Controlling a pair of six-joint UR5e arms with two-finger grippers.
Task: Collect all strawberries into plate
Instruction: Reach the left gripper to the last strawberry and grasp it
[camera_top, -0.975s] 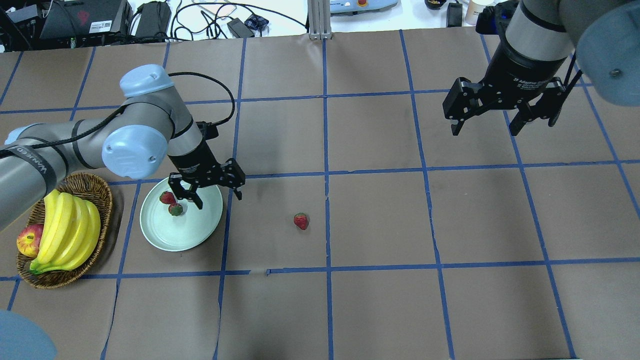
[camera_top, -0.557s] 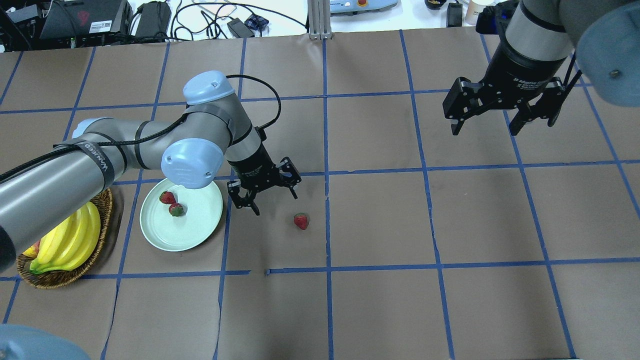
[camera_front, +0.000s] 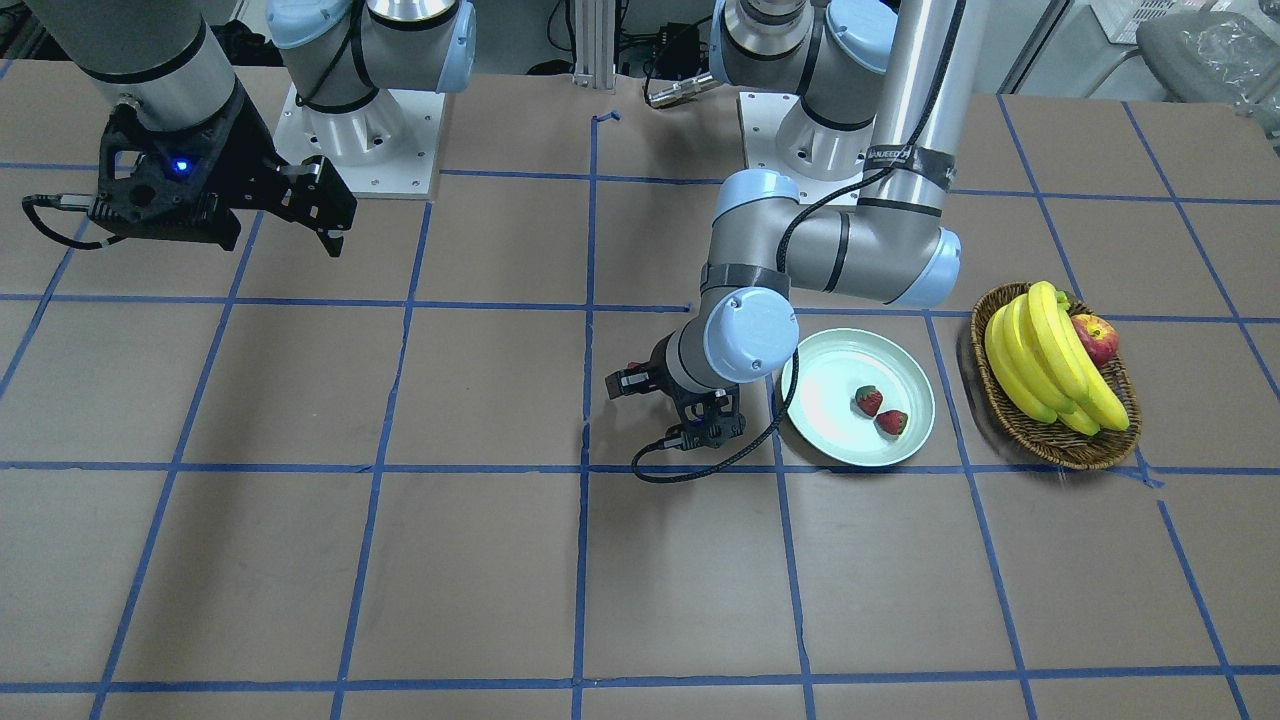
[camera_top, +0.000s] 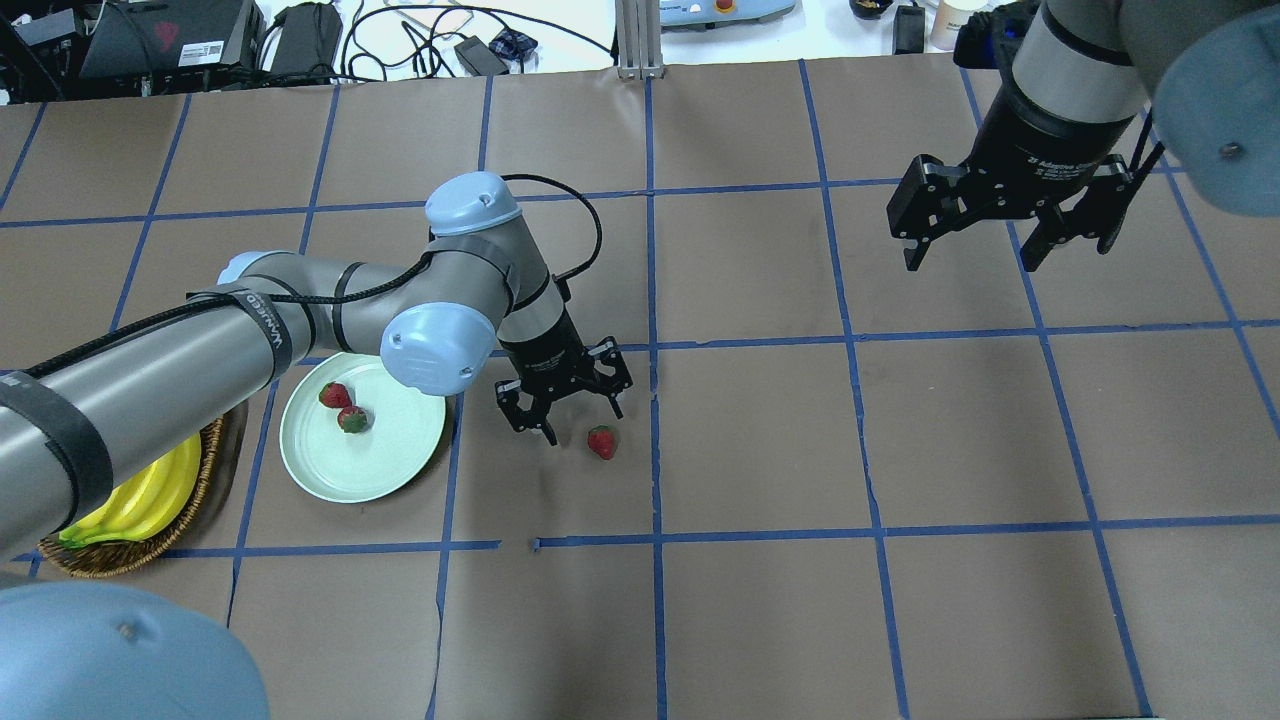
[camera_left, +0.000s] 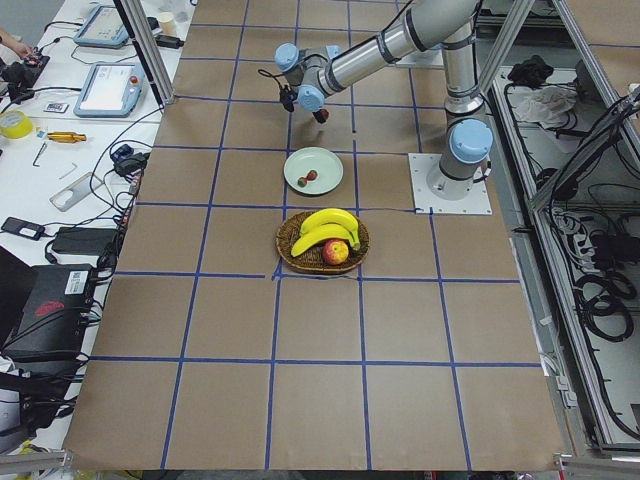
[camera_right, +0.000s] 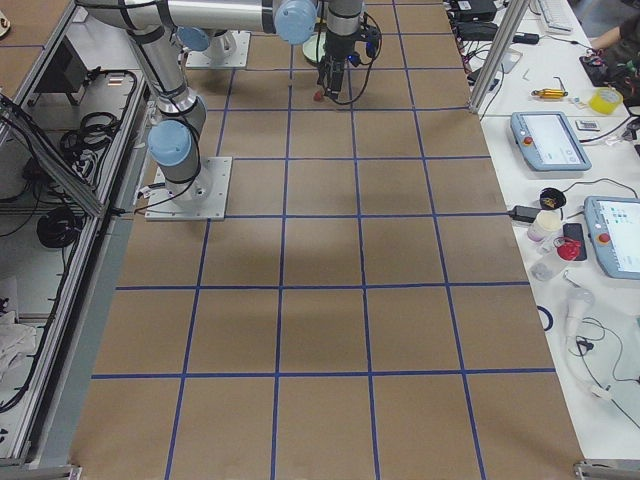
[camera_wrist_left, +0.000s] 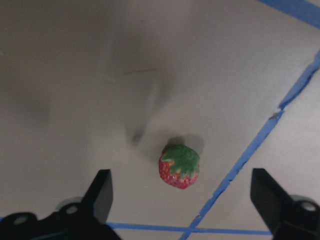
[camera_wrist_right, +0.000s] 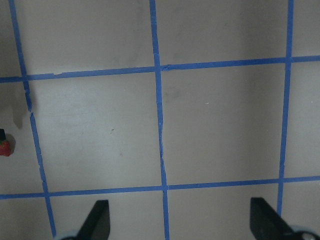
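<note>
the plate (camera_top: 372, 468) sits on the table (camera_top: 760, 620) on the robot's left side, near the wicker basket (camera_front: 1060, 450) that holds bananas (camera_front: 1040, 350) and an apple (camera_front: 1096, 338). two strawberries (camera_top: 334, 395) lie inside the plate, close together, toward its far rim. the third strawberry (camera_top: 601, 441) lies on bare paper, apart from the plate and near a blue tape line (camera_wrist_left: 260, 137), green cap turned up toward the wrist camera.

the left gripper (camera_top: 584, 424) hangs over the paper just beside that berry, jaws spread wide and empty. the wrist view shows the reason: the fingers (camera_wrist_left: 100, 192) frame the fruit with room on each side, so it can pass between them on descent. judged step: centre over the berry, lower, close gently. an off-centre touch could roll it away.

the right gripper (camera_top: 968, 262) is held high over the far right squares, jaws apart, empty, well away from the work. the task looks about two thirds complete.
</note>
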